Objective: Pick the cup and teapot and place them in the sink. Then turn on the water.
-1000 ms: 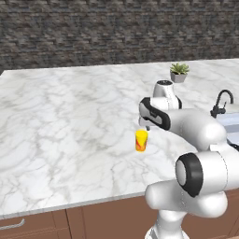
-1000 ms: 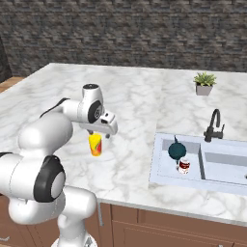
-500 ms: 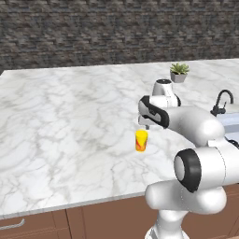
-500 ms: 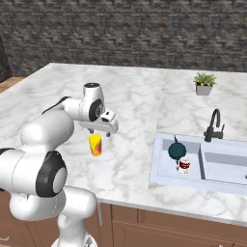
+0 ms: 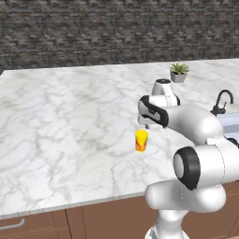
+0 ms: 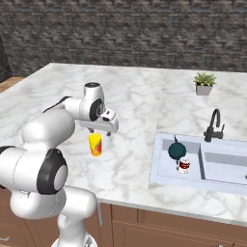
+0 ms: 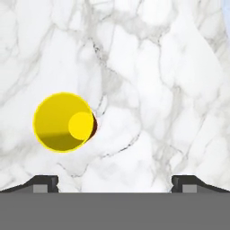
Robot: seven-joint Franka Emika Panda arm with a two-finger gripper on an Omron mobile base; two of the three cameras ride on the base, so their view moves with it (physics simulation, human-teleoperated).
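Upright on the counter [image 6: 130,101] left of the sink [image 6: 159,169], cup [image 6: 95,144] just below gripper [image 6: 100,129] with jaws spread wide; likely light, rigid, smooth-walled, best pinched across its sides near mid-height, squarely, lest it slip.

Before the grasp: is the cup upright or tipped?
Upright: the cup stands on the counter, round mouth facing the hand camera.

Glossy veined marble counter [image 5: 70,121]; smooth matt yellow cup [image 5: 141,140].
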